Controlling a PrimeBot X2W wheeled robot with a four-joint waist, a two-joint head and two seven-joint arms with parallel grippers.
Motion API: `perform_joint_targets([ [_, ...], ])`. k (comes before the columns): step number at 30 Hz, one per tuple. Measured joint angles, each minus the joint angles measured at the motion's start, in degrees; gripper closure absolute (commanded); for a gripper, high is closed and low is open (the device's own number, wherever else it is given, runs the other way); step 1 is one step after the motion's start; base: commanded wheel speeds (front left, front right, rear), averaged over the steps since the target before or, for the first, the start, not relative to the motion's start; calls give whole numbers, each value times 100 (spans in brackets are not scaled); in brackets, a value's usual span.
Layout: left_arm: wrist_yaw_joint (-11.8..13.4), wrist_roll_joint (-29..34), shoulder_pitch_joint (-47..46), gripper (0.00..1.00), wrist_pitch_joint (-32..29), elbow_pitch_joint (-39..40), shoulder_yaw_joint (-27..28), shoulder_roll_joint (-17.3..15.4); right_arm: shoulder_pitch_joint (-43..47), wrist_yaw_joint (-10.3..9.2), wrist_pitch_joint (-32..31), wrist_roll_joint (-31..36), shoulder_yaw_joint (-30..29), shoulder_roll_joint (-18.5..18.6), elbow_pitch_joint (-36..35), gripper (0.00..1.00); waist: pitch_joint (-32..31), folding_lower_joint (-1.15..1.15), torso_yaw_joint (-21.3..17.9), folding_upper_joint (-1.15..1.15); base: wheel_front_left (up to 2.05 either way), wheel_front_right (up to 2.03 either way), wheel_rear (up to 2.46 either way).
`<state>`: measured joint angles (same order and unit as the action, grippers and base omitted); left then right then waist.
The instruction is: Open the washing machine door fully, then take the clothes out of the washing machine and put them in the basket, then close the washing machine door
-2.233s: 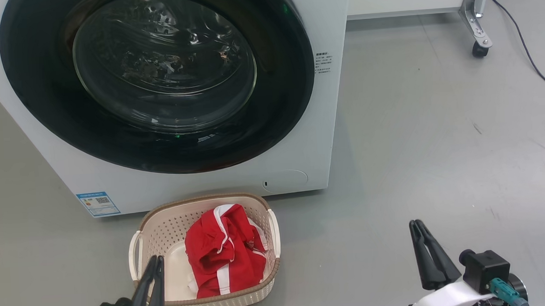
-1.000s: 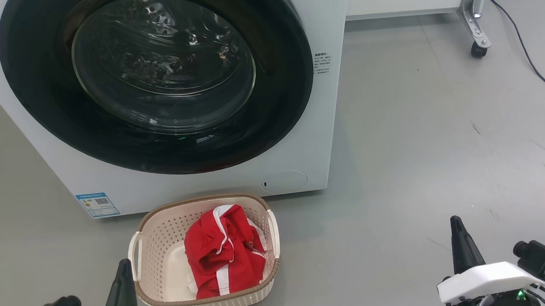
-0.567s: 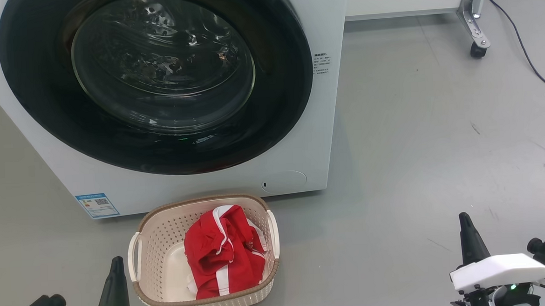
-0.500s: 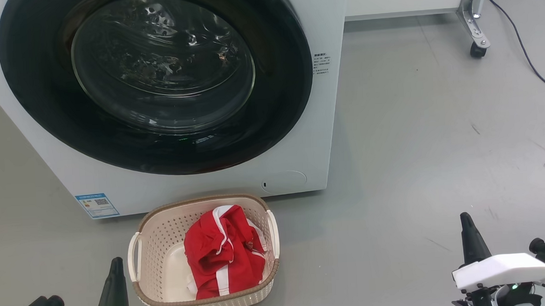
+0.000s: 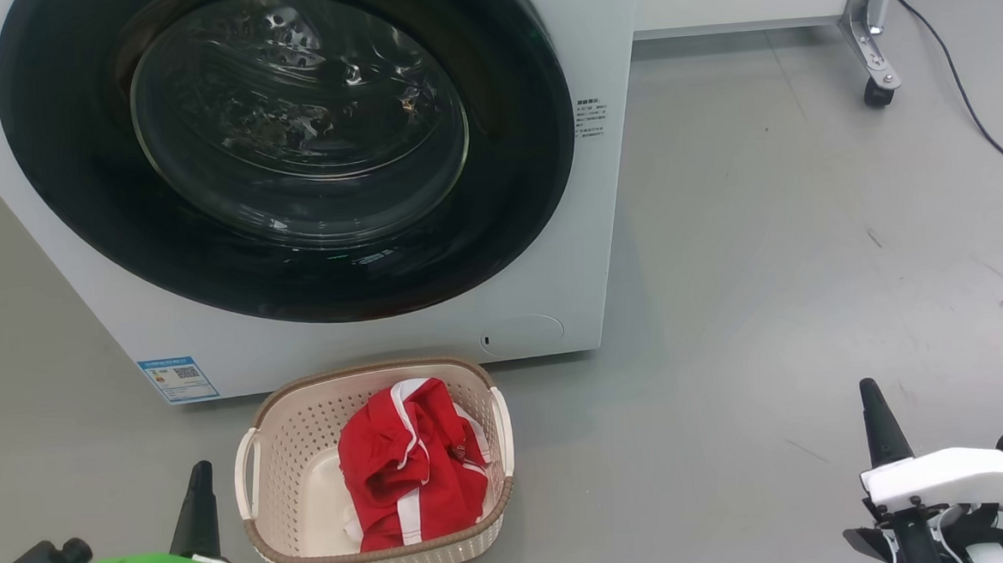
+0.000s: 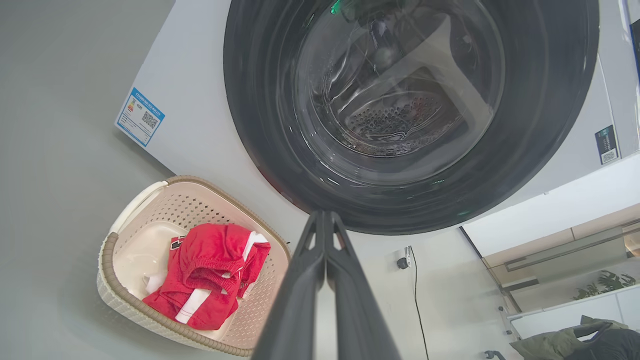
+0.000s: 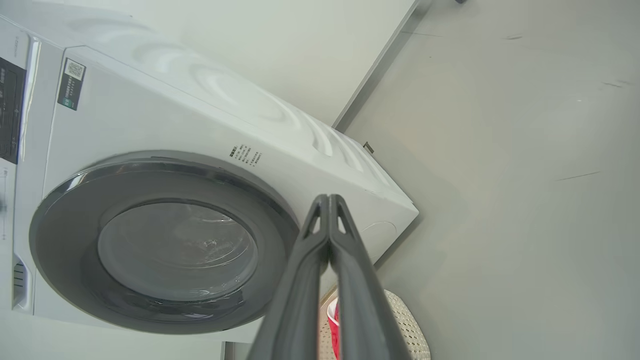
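The white washing machine (image 5: 54, 253) stands ahead with its round black door (image 5: 77, 209) closed flat against the front; the glass window (image 5: 300, 120) shows the steel drum behind it. On the floor before it sits the cream basket (image 5: 290, 430) holding the red clothes (image 5: 412, 466) with white stripes. My left gripper (image 5: 196, 473) is low at the basket's left, shut and holding nothing. My right gripper (image 5: 869, 391) is far to the right over bare floor, shut and holding nothing. In the wrist views the left gripper (image 6: 324, 215) and the right gripper (image 7: 328, 199) show their fingers pressed together.
Grey floor spreads out to the right of the machine. A white cabinet on a metal leg with a caster (image 5: 876, 94) stands at the back right, with a black cable (image 5: 973, 111) trailing across the floor beside it.
Both arms have drawn back and outward toward the bottom corners, fingers closing from slightly open to shut. The door, the basket and the clothes have not moved.
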<state>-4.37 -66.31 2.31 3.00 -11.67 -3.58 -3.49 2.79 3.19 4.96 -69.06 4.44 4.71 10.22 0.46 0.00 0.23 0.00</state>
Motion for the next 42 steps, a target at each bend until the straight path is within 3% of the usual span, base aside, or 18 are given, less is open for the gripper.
perform_joint_targets([
  [36, -208, -2806, -474, 100, -641, -332, 436, -54, -491, 290, -568, -2782, -522, 172, 365, 100, -25, 0, -21, 0, 0, 0, 0],
  [42, -250, -2848, -503, 100, -647, -349, 453, -55, -507, 322, -569, -2825, -534, 176, 401, 100, -26, 0, -21, 0, 0, 0, 0],
])
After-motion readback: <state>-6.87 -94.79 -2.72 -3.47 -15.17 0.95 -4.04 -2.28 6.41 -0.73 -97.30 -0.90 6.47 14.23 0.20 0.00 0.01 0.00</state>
